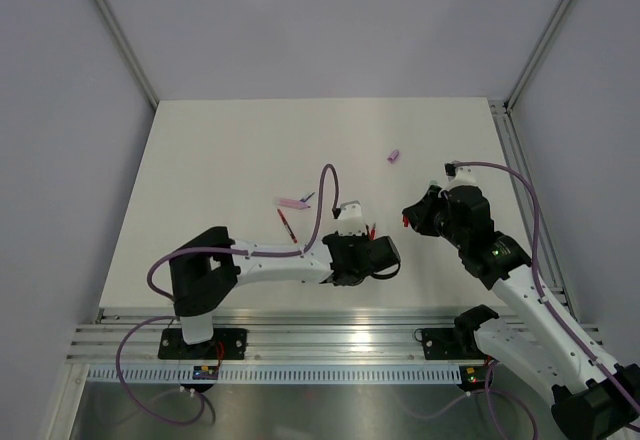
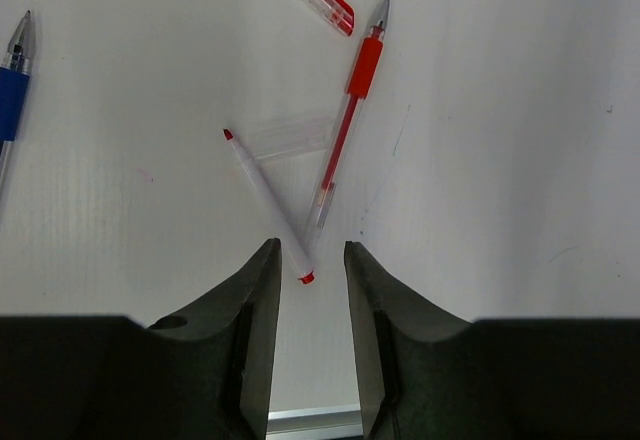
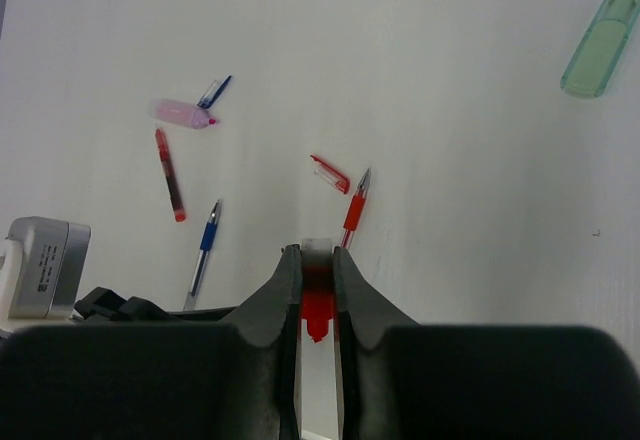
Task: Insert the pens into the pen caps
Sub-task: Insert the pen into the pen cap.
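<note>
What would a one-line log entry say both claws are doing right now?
left claw: open, astride end of white red-tipped pen | right claw: shut on red cap | capping: not yet done

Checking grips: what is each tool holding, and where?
Right tool pinches a red cap by its sides. Left tool holds nothing yet; it straddles the end of a white pen.

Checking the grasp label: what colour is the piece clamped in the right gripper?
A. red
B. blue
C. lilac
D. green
A: in the right wrist view the right gripper is closed on a small red piece, while the green marker lies apart on the table.
</note>
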Available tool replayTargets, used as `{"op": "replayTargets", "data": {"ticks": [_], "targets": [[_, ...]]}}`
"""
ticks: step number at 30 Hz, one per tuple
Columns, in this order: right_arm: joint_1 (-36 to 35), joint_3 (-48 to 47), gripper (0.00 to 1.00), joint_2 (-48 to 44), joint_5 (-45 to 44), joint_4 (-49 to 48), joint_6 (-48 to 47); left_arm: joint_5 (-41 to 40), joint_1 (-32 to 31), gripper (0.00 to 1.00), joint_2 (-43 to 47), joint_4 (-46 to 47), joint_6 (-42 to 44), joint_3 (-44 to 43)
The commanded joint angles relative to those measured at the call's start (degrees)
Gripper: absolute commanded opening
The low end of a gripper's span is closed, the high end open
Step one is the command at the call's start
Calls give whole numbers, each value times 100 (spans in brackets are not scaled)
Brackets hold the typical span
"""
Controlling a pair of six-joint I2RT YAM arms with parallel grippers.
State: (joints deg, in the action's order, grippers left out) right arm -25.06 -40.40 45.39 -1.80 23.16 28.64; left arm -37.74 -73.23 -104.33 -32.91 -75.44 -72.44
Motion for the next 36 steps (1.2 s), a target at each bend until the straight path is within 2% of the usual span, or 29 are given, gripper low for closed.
{"op": "replayTargets", "data": {"ticks": [1,12,36], "targets": [[63,6,5,-65,154,-233,-122,-15,151,34,18,337,-261,169],[63,94,5,-74,119,-347,-96,91,274,33,-184,531,-138,231],[63,191,6,-83,154,-461,-105,205,371,29,-535,346,-120,336]]}}
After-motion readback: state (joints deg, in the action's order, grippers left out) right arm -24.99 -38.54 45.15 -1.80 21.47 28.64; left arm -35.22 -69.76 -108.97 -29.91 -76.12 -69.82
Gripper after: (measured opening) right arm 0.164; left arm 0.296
